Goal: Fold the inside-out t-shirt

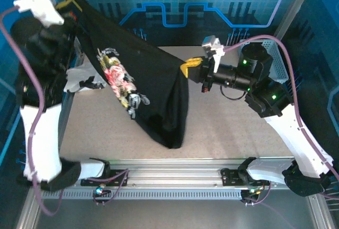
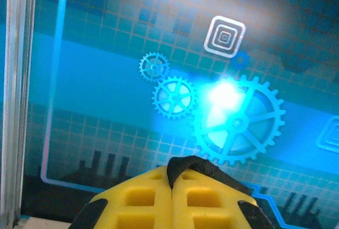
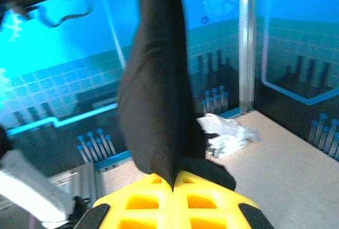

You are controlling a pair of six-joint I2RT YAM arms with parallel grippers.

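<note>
Right hand [image 3: 174, 178]: yellow moulded pads with square recesses, pressed together on a bunched fold of the t-shirt [image 3: 156, 91]; seen from above [image 1: 189, 69], gripping the cloth's edge on the right-arm side.
Left hand [image 2: 172, 173]: same yellow recessed pads, flat against each other, with a thin lip of black cloth caught at the tips; seen from above [image 1: 69, 5], at the t-shirt's upper corner on the left-arm side, held high.
T-shirt [image 1: 153, 80]: black, soft, matte; hanging as a slack sheet between the two hands and sagging to a rounded point at its lowest part; cannot tell whether that point touches the surface.
Print [image 1: 119, 78]: pink, white and pale yellow flower-like shapes, running in a slanted band across the t-shirt's left part.
White garment [image 1: 79, 80]: small, crumpled, soft; just beside and partly under the t-shirt's left edge, lying on the surface.
Surface [image 1: 228, 128]: pale beige-grey, flat, finely grained; under and to the right of the t-shirt.
Rail [image 1: 175, 178]: ribbed grey metal, straight; just below the t-shirt's hanging point in the overhead view.
</note>
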